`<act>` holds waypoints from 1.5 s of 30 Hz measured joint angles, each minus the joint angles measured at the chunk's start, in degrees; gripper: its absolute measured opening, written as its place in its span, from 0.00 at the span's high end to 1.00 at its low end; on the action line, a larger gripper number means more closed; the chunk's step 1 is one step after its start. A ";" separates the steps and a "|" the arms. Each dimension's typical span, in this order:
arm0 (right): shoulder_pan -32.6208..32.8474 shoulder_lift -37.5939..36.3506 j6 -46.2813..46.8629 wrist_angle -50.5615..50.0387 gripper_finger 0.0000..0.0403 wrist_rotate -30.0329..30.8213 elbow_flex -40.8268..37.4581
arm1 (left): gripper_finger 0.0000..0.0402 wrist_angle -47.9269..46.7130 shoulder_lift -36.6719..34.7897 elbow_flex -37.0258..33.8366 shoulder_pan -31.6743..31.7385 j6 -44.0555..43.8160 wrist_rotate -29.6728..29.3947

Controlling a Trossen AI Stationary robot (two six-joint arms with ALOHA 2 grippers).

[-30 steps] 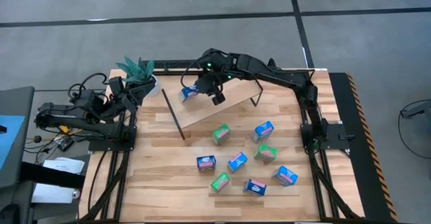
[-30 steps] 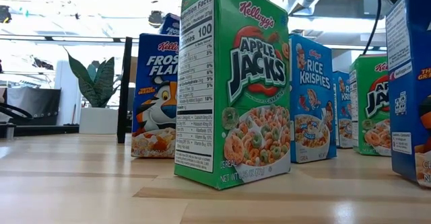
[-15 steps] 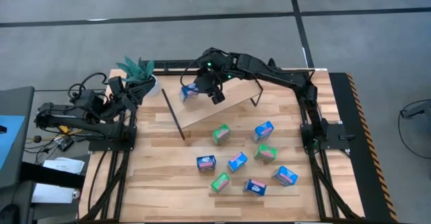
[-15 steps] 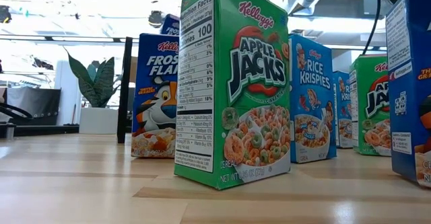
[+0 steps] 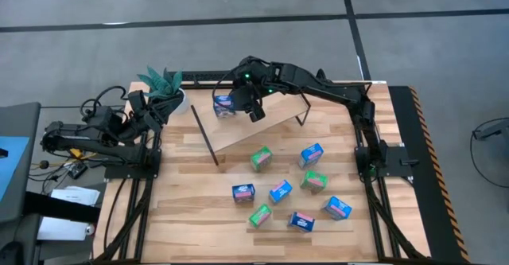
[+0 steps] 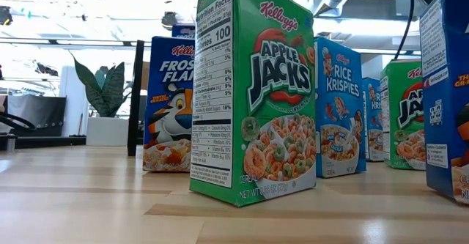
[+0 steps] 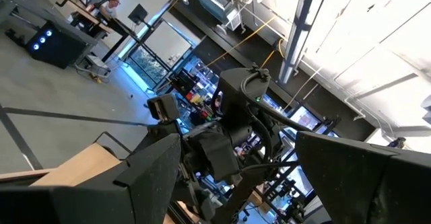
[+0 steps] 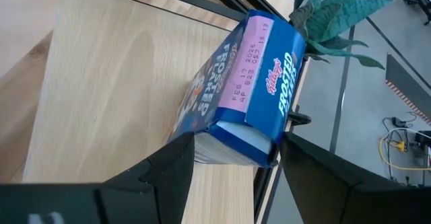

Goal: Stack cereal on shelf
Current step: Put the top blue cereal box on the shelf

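The right gripper (image 8: 232,158) has its jaws spread to either side of a blue cereal box (image 8: 246,93) at the upper end of the shelf (image 5: 262,122). The box sits between the two dark fingers (image 8: 155,173), and from the right wrist view I cannot tell whether the fingers press on its sides or stand just clear of it. The box rests on the sloping board, its pink-topped end facing the gripper, with a green plant (image 8: 330,15) just beyond it. From above, the same gripper (image 5: 241,104) sits at the box (image 5: 224,104) near the board's high left corner.

The left gripper (image 7: 236,183) waits with its jaws wide open and nothing between them, beside the plant (image 5: 163,83) at the table's left edge.

Eight more cereal boxes stand on the table (image 5: 191,209) well below the shelf, green ones (image 5: 260,158) and blue ones (image 5: 311,154) mixed. In the low view a green box (image 6: 253,90) stands nearest, blue boxes (image 6: 170,105) behind it.
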 joint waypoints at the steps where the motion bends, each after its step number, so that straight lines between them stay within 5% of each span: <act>1: 0.00 0.00 0.00 0.00 0.39 0.23 0.00 | 0.30 0.00 0.00 0.00 -0.01 0.00 0.00; 12: -1.45 -3.83 0.25 -0.23 0.39 5.25 0.11 | 0.30 -0.08 -0.02 0.00 0.00 0.02 0.02; 16: -1.39 -5.99 7.66 -3.25 0.42 4.38 0.07 | 0.30 -0.15 -0.02 0.00 0.00 0.02 0.07; 20: -2.53 -7.03 16.08 -7.54 0.57 -6.75 0.09 | 0.30 -0.17 -0.02 0.00 0.00 0.04 0.07; 27: -4.63 -6.80 18.94 -5.08 0.96 -10.56 -4.80 | 0.30 -0.18 -0.02 0.00 0.00 1.11 -0.09; 33: -4.13 -6.73 21.62 2.95 0.91 -10.92 -10.31 | 0.30 -0.20 -0.02 0.00 0.00 1.11 -0.13; 45: -4.08 -3.67 22.43 7.20 0.96 -11.73 -11.69 | 0.30 -0.59 0.00 0.00 0.00 1.14 -0.22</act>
